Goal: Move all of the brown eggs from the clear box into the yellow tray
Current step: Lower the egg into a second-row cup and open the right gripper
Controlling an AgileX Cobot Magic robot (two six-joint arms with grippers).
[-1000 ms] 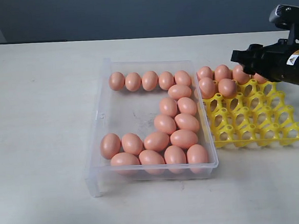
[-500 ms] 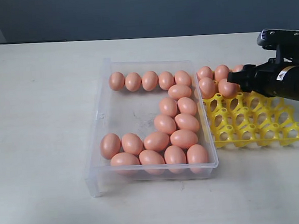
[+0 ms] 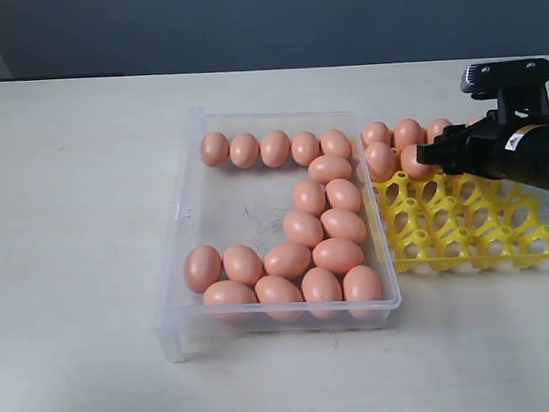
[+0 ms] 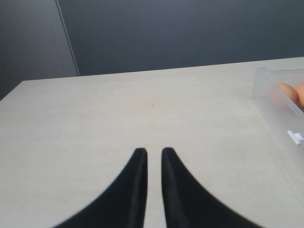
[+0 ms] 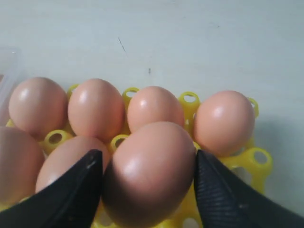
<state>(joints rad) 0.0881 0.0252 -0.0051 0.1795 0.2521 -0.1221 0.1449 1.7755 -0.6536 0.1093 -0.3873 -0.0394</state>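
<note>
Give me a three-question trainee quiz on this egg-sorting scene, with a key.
1. True or false: every cup of the yellow tray is filled.
2. How many brown eggs lie in the clear box?
3. The fingers of the right end effector flank: A) a brown egg at the tray; B) the box rim; C) nothing.
Key: 1 false; 2 eighteen; 3 A.
</note>
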